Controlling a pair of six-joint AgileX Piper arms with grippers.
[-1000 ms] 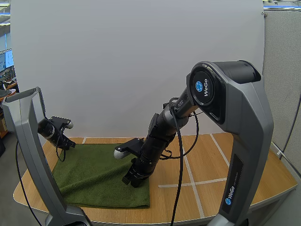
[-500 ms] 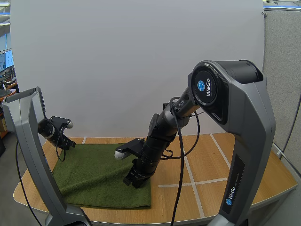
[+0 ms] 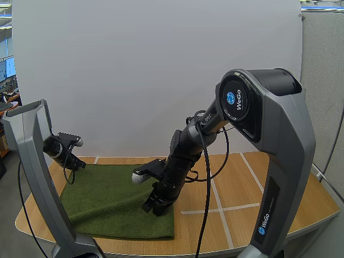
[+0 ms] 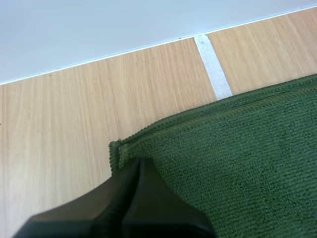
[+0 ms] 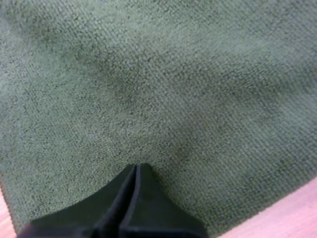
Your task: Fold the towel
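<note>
A dark green towel (image 3: 107, 199) lies flat on the left half of the wooden table (image 3: 252, 177), its near edge doubled over. My left gripper (image 3: 80, 165) is at the towel's far left corner. Its fingers lie together as one wedge, and the tip (image 4: 141, 162) rests on the towel (image 4: 237, 148) just inside the hemmed corner. My right gripper (image 3: 153, 208) presses down on the towel close to its right edge. It is also shut, with its tip (image 5: 137, 167) touching the pile of the towel (image 5: 148, 74) and pinching nothing that I can see.
White tape lines (image 3: 215, 201) cross the bare wood right of the towel. A white wall panel (image 3: 161, 80) stands along the table's far edge. The right arm's large base (image 3: 279, 161) rises at the near right.
My right gripper has slid slightly to the right on the towel, and the towel's right edge has shifted right with it. The left gripper has hardly moved.
</note>
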